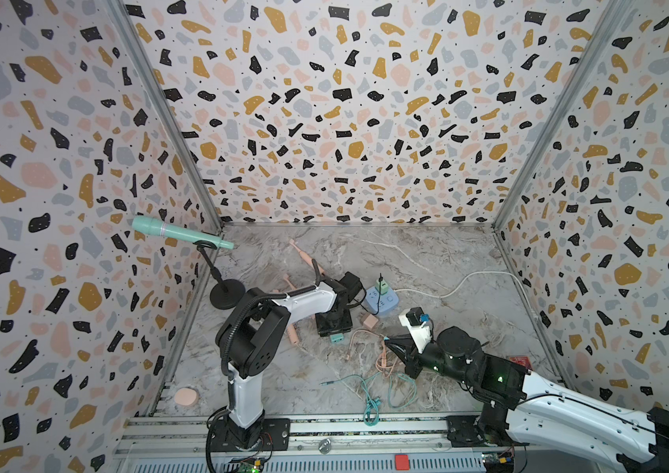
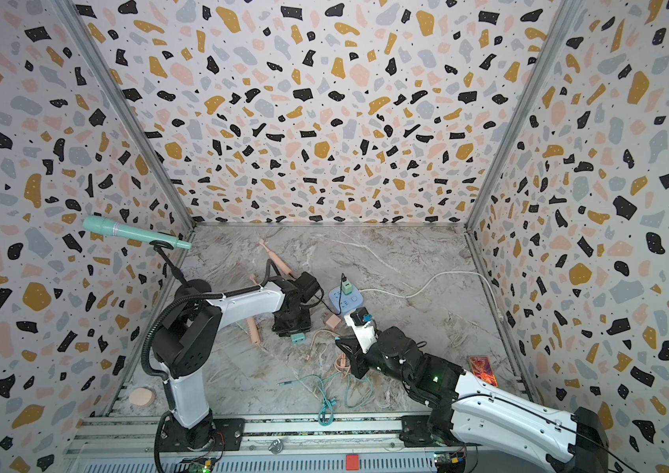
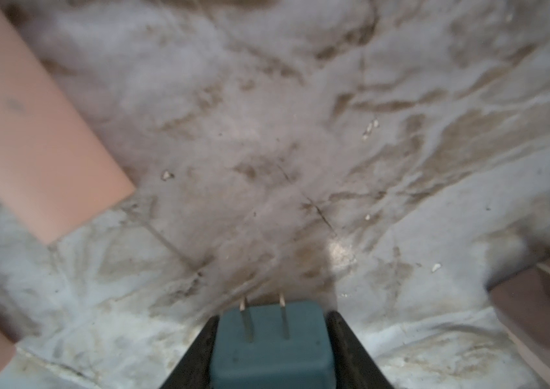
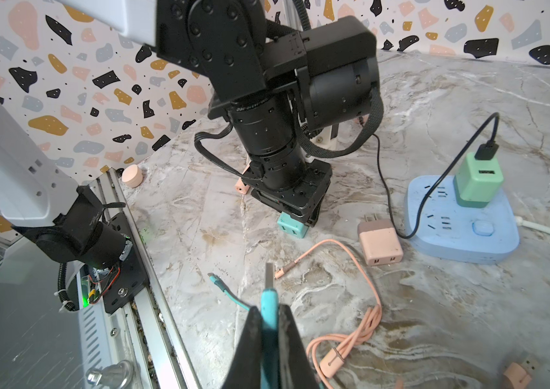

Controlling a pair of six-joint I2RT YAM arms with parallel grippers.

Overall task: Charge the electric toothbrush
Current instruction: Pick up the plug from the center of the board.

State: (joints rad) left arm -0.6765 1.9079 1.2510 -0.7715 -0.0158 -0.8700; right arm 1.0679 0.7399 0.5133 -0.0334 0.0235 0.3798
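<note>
Pinching the teal adapter [image 3: 267, 357] from both sides, the left gripper [image 3: 273, 318] stood nose-down near the middle of the marble counter [image 1: 427, 262]. The adapter's two prongs pointed toward the wrist camera's side. Whether the block rested on the marble or hung just clear of it could not be told.

The right gripper [image 4: 268, 308] was clamped on the USB plug [image 4: 269, 276] of the teal cable [image 1: 369, 395]. It held the plug off the counter, aimed toward the adapter but apart from it. The cable's coil lay near the front edge, and its small connector [image 4: 215, 279] lay loose on the marble.

Two pink brushes were out. The pink toothbrush [image 1: 303, 256] lay toward the back left corner, its lower end hidden by the left arm. The second pink toothbrush [image 1: 293, 335] lay just beside the left gripper, partly under that arm. Neither showed a cable in it, and which one was meant could not be told.

The blue power strip [image 4: 502, 242] sat near the counter's middle, just beyond both grippers. It carried a green adapter [image 4: 477, 178] with a black cable [image 4: 385, 175] in it. A pink adapter [image 4: 381, 246] lay unplugged beside the strip, with a pink cable [image 4: 368, 279] loose nearby.

The task looked barely begun, with only the two pickups made. It seemed three steps were left: pushing the USB plug into the teal adapter, seating the adapter in a free socket of the strip, and fitting the small connector to a brush.
</note>
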